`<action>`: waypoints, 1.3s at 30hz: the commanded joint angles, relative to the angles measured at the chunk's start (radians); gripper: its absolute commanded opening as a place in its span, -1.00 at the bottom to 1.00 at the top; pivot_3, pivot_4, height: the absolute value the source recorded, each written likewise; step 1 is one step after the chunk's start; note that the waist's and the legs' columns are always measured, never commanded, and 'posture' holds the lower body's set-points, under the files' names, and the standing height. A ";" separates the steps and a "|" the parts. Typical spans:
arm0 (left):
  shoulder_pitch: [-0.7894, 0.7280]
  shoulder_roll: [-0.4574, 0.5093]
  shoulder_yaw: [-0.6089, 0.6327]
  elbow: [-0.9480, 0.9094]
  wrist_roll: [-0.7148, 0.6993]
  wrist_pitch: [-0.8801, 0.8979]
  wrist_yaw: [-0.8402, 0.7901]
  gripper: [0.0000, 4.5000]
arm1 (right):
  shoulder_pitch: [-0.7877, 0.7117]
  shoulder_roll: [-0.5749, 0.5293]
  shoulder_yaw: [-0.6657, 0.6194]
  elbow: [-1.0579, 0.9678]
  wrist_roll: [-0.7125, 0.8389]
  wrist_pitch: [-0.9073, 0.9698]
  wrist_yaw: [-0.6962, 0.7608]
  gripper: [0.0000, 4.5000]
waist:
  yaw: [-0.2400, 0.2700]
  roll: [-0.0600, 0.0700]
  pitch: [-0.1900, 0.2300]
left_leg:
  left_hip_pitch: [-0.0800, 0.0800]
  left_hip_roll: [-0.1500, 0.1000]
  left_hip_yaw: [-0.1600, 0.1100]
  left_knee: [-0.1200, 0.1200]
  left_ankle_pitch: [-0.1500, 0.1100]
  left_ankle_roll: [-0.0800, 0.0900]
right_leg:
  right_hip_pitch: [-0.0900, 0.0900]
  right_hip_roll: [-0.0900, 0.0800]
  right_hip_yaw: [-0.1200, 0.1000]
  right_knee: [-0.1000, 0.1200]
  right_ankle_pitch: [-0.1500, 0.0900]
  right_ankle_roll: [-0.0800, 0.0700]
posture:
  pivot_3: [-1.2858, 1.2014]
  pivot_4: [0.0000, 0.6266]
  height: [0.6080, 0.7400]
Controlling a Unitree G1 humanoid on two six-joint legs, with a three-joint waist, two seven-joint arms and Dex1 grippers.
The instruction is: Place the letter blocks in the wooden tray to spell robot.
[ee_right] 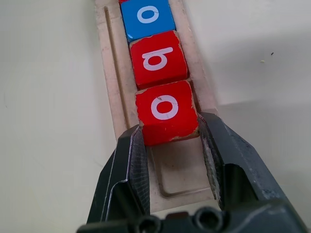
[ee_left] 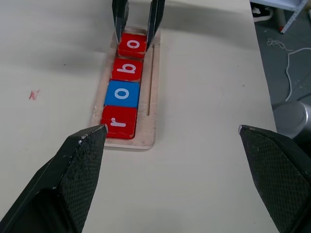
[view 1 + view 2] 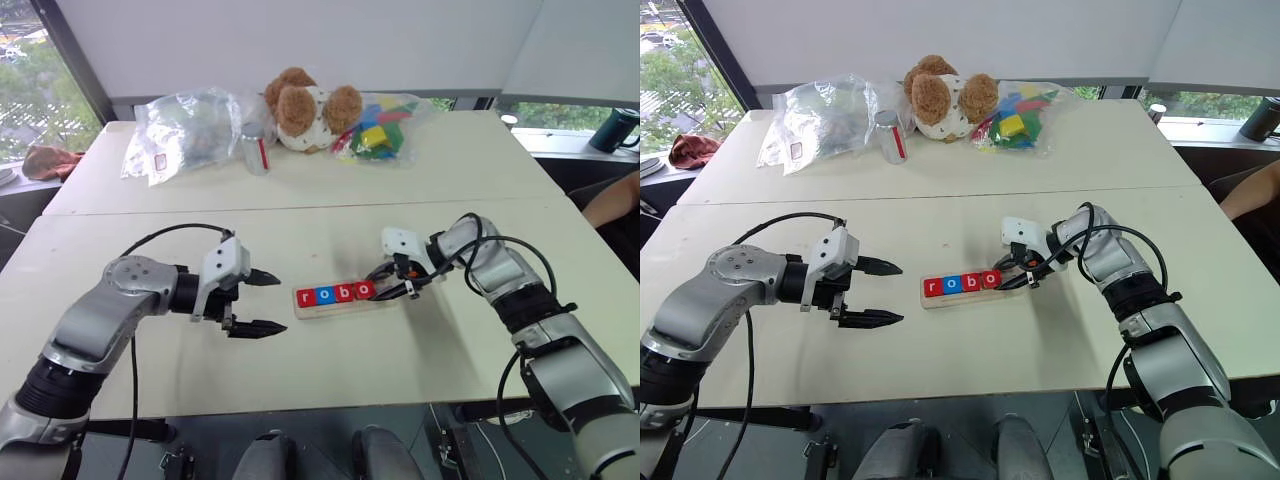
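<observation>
The wooden tray (image 3: 340,308) lies mid-table with a row of letter blocks in it: red r (image 3: 306,297), blue o (image 3: 324,295), red b (image 3: 343,292) and red o (image 3: 363,290). My right gripper (image 1: 170,131) reaches in from the tray's right end. It is shut on the red o (image 1: 165,109), one finger on each side of it. A short stretch of tray groove (image 1: 177,170) behind that block is bare. My left gripper (image 3: 280,302) hovers just left of the tray. It is open, its fingers (image 2: 80,160) wide apart with nothing between them.
At the back of the far table sit a teddy bear (image 3: 305,108), a clear bag of coloured toy blocks (image 3: 380,125), a crumpled clear plastic bag (image 3: 185,130) and a can (image 3: 257,148). A person's arm (image 3: 615,200) shows at the right edge.
</observation>
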 commanded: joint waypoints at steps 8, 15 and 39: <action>-0.015 -0.003 0.017 -0.009 -0.012 -0.002 0.007 1.00 | -0.020 0.036 -0.012 -0.039 0.014 0.017 0.014 -0.52 | 0.001 0.000 0.000 | 0.000 0.000 0.000 0.000 0.001 -0.002 | 0.000 0.000 0.000 0.000 0.000 0.000 | 0.03 -0.52 1.00; -0.022 -0.009 0.020 0.012 -0.011 -0.011 0.007 1.00 | -0.012 0.034 -0.009 -0.041 0.014 -0.003 0.027 -0.52 | 0.000 0.000 0.000 | 0.000 0.000 0.000 0.000 0.001 -0.002 | 0.000 0.000 0.000 0.000 0.000 0.000 | 0.03 -0.52 1.00; -0.026 -0.015 0.020 0.043 -0.006 -0.028 -0.001 1.00 | 0.057 -0.033 -0.084 -0.177 0.037 0.017 -0.066 0.99 | 0.001 0.000 0.000 | 0.000 0.000 0.000 0.000 0.001 -0.001 | 0.000 0.000 0.000 0.000 0.000 0.000 | 0.03 -0.52 1.00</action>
